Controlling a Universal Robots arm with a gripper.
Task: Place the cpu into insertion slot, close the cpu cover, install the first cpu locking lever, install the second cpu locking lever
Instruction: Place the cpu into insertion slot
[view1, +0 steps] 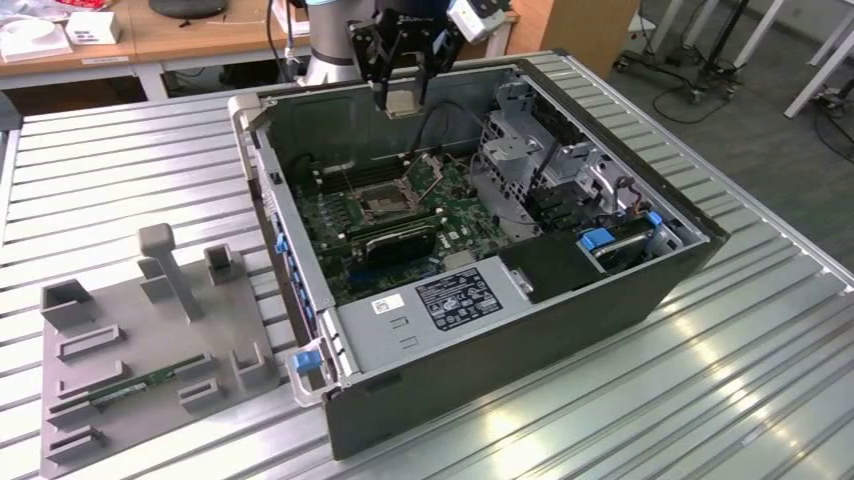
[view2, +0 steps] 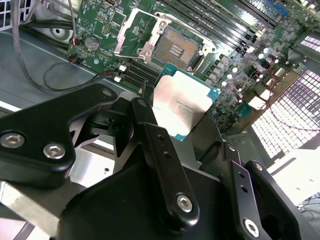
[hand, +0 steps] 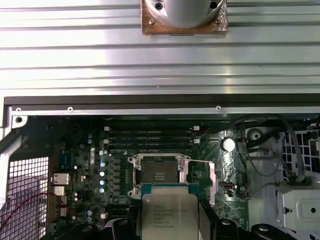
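My gripper (view1: 399, 96) hangs above the back of the open computer case, shut on the cpu (view1: 396, 104). In both wrist views the cpu (view2: 181, 100) (hand: 169, 212) is a flat silver square with a green edge, pinched by its sides between the black fingers (view2: 150, 135). It hovers above the motherboard, apart from it. The insertion slot (view2: 178, 46) (hand: 159, 173) (view1: 378, 204) lies open with its dark centre showing. The cpu cover (view2: 136, 34) (hand: 220, 172) stands swung up beside the slot.
The case walls (view1: 287, 250) ring the green motherboard (view1: 441, 215). A drive cage (view1: 527, 150) and power supply (view1: 447, 295) fill the exterior view's right and front. Loose cables (view2: 47, 75) lie near the slot. A grey fixture plate (view1: 147, 350) sits on the slatted table.
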